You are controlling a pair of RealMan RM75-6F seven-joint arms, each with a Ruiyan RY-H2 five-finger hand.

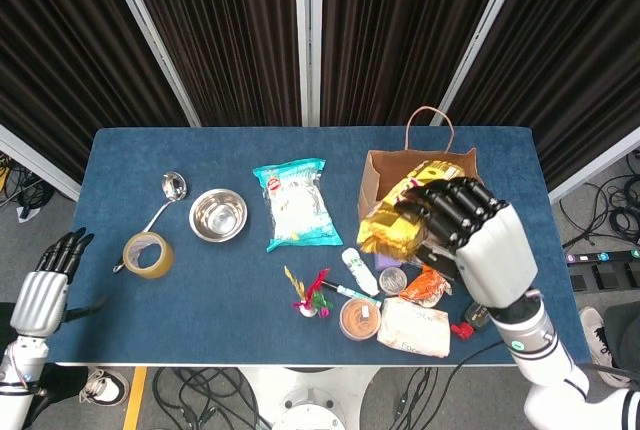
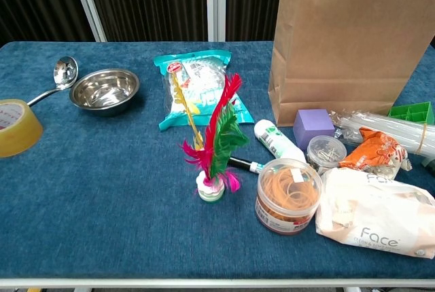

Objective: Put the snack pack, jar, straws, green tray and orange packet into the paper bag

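Gold foil snack pack (image 1: pixel 398 222), crinkled and puffy, held aloft in the right hand (image 1: pixel 470 235), just in front of the paper bag (image 2: pixel 353 37) and over its near edge. Fingers curled round the pack's middle, foil bulging out to the left. Likely light, soft and slippery: a grip across the middle could crush the contents, so best held by the sealed end, and let go low inside the mouth.

Other task things on the bench in front of the bag. Straws (image 2: pixel 380 128) in a clear sleeve, thin and springy, best taken mid-bundle. Green tray (image 2: pixel 412 111) at the bag's right corner, stiff, good by a rim. Orange packet (image 2: pixel 370 150) crumpled, limp, easy to pinch. Jar (image 2: pixel 289 195) of rubber bands nearest the front, rigid and smooth, wanting a wrap round its wall.

Left hand (image 1: pixel 45 285) far left of the bag, off the bench edge, fingers straight and together, holding nothing.
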